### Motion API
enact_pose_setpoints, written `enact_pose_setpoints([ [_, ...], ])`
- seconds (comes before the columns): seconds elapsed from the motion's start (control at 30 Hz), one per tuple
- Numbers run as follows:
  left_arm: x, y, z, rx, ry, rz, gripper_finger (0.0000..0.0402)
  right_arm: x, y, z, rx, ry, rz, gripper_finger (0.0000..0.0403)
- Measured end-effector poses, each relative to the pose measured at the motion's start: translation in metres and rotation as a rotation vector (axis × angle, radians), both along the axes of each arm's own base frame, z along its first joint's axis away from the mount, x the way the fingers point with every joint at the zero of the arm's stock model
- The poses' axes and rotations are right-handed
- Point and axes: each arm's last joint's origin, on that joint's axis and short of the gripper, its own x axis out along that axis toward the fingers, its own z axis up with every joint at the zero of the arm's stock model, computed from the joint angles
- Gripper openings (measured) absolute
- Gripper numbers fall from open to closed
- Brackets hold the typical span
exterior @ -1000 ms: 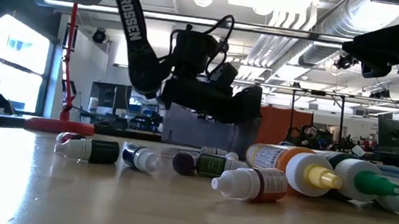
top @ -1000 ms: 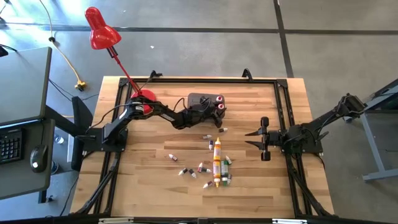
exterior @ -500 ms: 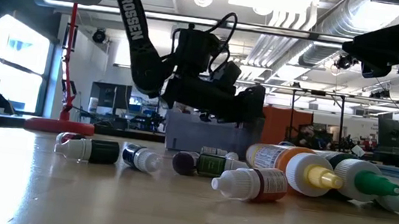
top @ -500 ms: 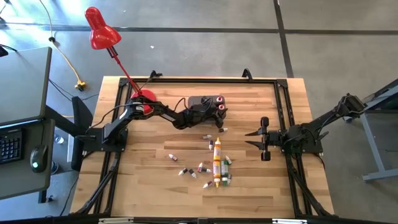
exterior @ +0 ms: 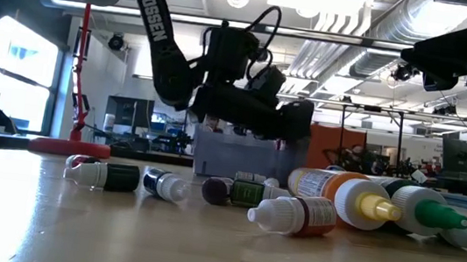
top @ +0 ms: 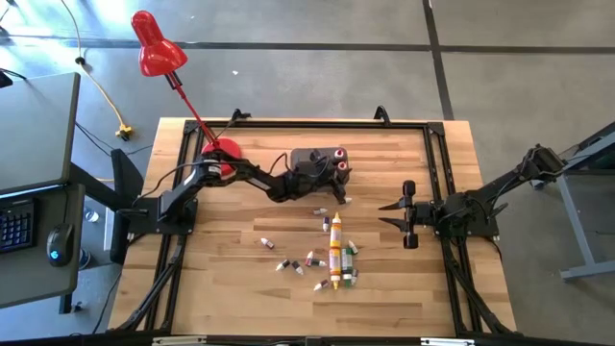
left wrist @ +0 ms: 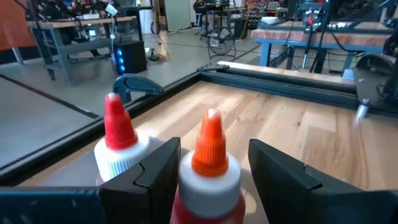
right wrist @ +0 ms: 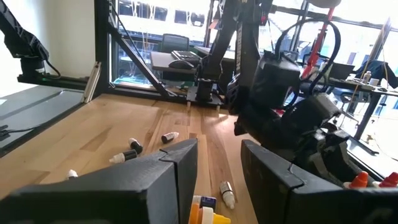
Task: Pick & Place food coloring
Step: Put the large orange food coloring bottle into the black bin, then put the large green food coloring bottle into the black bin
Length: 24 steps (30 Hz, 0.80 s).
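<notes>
Food coloring bottles (top: 334, 255) lie scattered on the wooden table's middle; the low view shows them lying on their sides (exterior: 358, 201). A dark grey tub (top: 306, 154) stands farther back. At its right end two red-capped bottles stand upright (top: 338, 154). My left gripper (top: 342, 169) reaches level over the tub and is shut on the nearer one (left wrist: 210, 162); the other bottle (left wrist: 118, 140) stands just outside one finger. My right gripper (top: 382, 214) waits open at the table's right, with nothing between its fingers (right wrist: 217, 165). My left gripper pinches the red-capped bottle between its two fingers at the white collar and shoulder (left wrist: 186, 177), below the cap. The fingers come level from the table's left. The bottle stands upright between them; its base is hidden by the fingers, so whether it is lifted clear I cannot tell.
A red desk lamp (top: 154, 46) rises from its base (top: 223, 149) at the table's far left. Dark metal rails (top: 317, 123) frame the tabletop. Bare wood lies left of the scattered bottles and near the front edge.
My left gripper has risen a little above the tub and rolled slightly, staying shut on the red-capped bottle. More of the tub shows under it in the low view now.
</notes>
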Motion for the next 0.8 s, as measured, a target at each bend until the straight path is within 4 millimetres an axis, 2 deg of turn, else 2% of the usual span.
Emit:
enact_pose_setpoints([
  [0.23, -0.001, 0.000, 0.003, -0.014, 0.078, 0.009, 0.0190, 0.000, 0.000, 0.000, 0.001, -0.003, 0.001, 0.0117],
  [0.47, -0.001, -0.003, 0.005, 0.032, 0.079, -0.003, 0.0236, 0.000, 0.000, 0.001, 0.003, -0.006, 0.001, 0.0117],
  [0.67, 0.003, -0.009, 0.013, 0.102, 0.077, 0.003, 0.0265, 0.000, 0.000, 0.001, 0.003, -0.006, 0.001, 0.0117],
  [0.8, 0.008, -0.021, 0.031, 0.197, 0.075, 0.021, 0.0269, 0.000, 0.000, 0.001, 0.002, -0.006, 0.001, 0.0117],
])
